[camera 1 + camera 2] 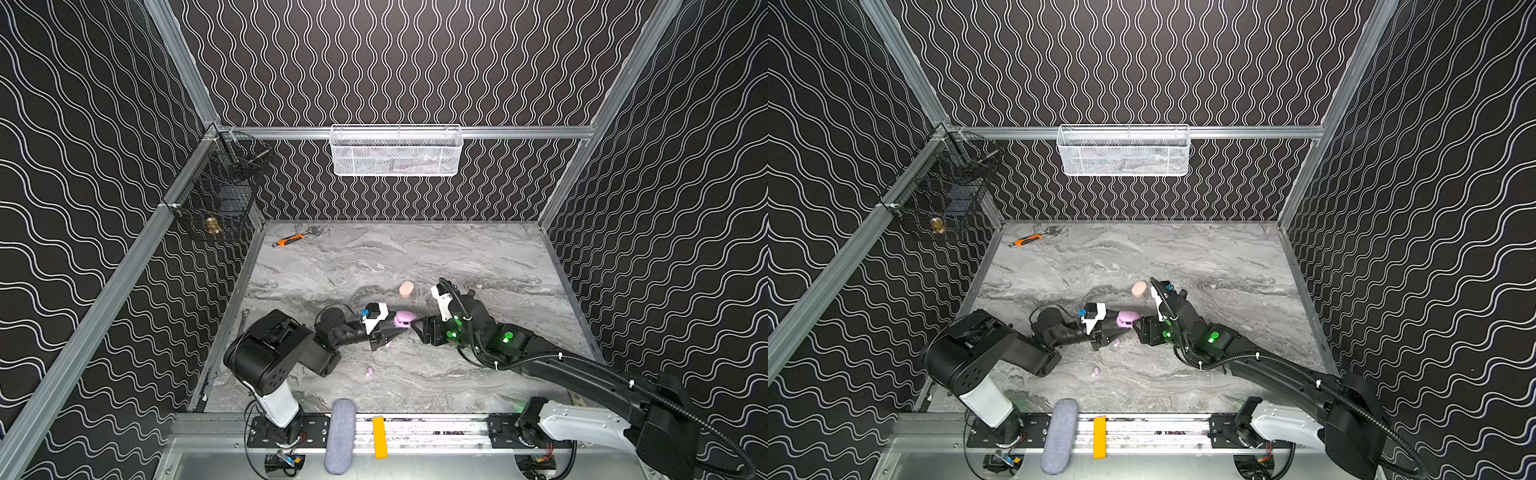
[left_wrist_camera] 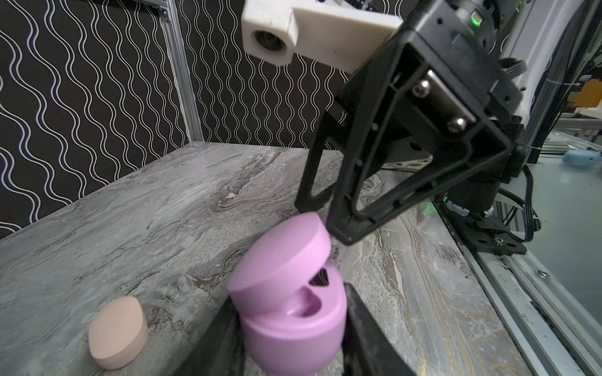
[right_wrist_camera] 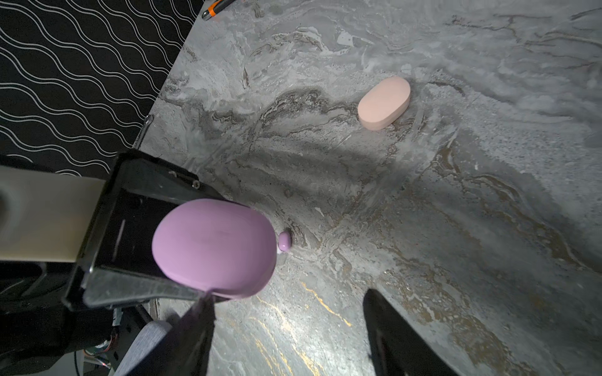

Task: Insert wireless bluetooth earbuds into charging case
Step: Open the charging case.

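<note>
My left gripper (image 2: 291, 328) is shut on the base of a lilac charging case (image 2: 280, 260), which it holds near the table's middle (image 1: 404, 319). The case's lid is tilted part-way up, showing hollow sockets. My right gripper (image 3: 286, 325) stands open just right of the case (image 3: 215, 247). One of its fingertips (image 3: 200, 304) is against the lid's rim. A lilac earbud (image 3: 284, 241) lies on the marble beside the case (image 1: 388, 344). Another lilac earbud (image 1: 369, 371) lies nearer the front. No cream earbuds show.
A shut peach case (image 1: 406, 289) lies just behind the grippers. An orange-handled tool (image 1: 291, 240) lies at the far left. A white mesh basket (image 1: 395, 149) and a black wire basket (image 1: 220, 187) hang on the walls. A grey roll (image 1: 340, 436) and a yellow block (image 1: 379, 436) sit on the front rail.
</note>
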`<state>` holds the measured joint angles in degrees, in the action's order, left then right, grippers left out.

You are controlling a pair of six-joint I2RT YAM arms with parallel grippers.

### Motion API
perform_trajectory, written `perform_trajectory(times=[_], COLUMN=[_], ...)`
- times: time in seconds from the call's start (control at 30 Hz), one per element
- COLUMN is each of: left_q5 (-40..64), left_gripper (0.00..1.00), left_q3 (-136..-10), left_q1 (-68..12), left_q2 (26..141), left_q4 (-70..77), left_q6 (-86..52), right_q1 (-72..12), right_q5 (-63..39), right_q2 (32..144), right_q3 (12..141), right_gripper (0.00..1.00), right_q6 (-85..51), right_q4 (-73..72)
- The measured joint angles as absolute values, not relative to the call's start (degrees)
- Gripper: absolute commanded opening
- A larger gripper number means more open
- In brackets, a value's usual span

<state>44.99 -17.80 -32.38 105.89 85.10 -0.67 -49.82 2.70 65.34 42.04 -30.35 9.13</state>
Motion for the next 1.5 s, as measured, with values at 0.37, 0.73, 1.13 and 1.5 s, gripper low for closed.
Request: perform_trajectory(times=[0.37, 0.73, 1.13, 1.5], left_q5=[46.7, 46.2, 45.7, 46.4], left_gripper=[0.35, 0.35, 0.34, 0.34], left_q3=[-17.2, -16.8, -16.8, -16.8], left_q1=[-33.5, -33.9, -33.9, -34.2], left_q2=[105.5, 105.2, 105.1, 105.1], left_q4=[84.7, 84.6, 84.4, 85.3], left_q6=[0.6, 1.5, 1.9, 2.1], right_q1=[-48.6, -47.4, -46.5, -46.5], right_q5=[6.1, 5.9, 4.2, 2.0], right_q2=[64.3, 65.5, 65.5, 62.3], right_q3=[42.8, 43.9, 44.0, 41.6], right_gripper=[0.73, 0.73, 0.73, 0.73], right_q6=[-29.6, -28.9, -28.4, -28.9], right_q4=[8.9, 9.8, 10.1, 10.4])
